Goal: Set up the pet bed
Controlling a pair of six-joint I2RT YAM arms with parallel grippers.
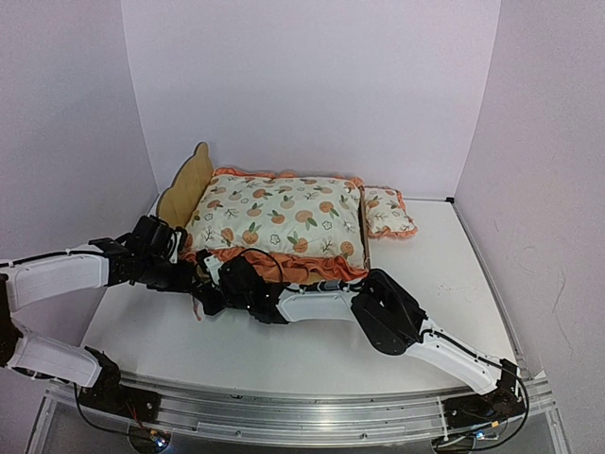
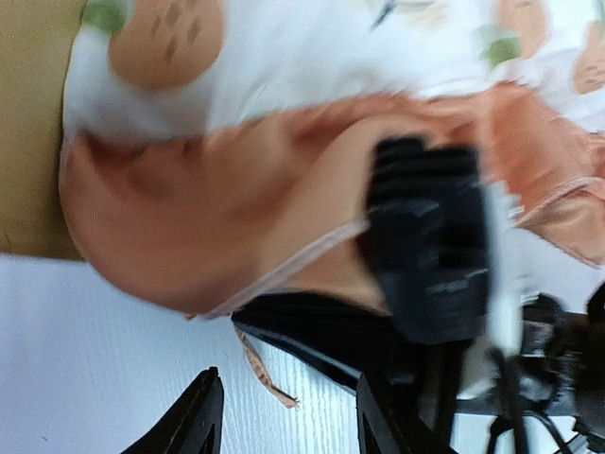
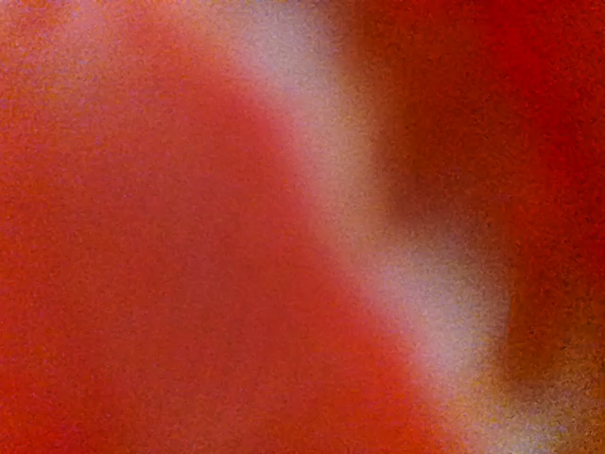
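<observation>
The bed sits at the back left of the worktop. It is nearly buried under the cushion, so only its headboard wood shows, on my left, and the edge of its foot-end board. The pillow lies on the worktop just beside the foot end, not on the bed. My right fingers are clenched and pushed into the ruffle at the near headboard corner. That wrist's camera gives only orange blur, so I cannot tell whether fabric is pinched between them. My left fingers are released, over bare worktop just beside the same corner, holding nothing. If my right pulls away with ruffle caught, I judge the cushion would drag askew, or the light frame would slide with it. A loose thread hangs near my left fingers and could snag. My two wrists are close and could knock each other. The walls stand near behind and left of the headboard, so there is little room there. Open worktop lies in front and to the right.
</observation>
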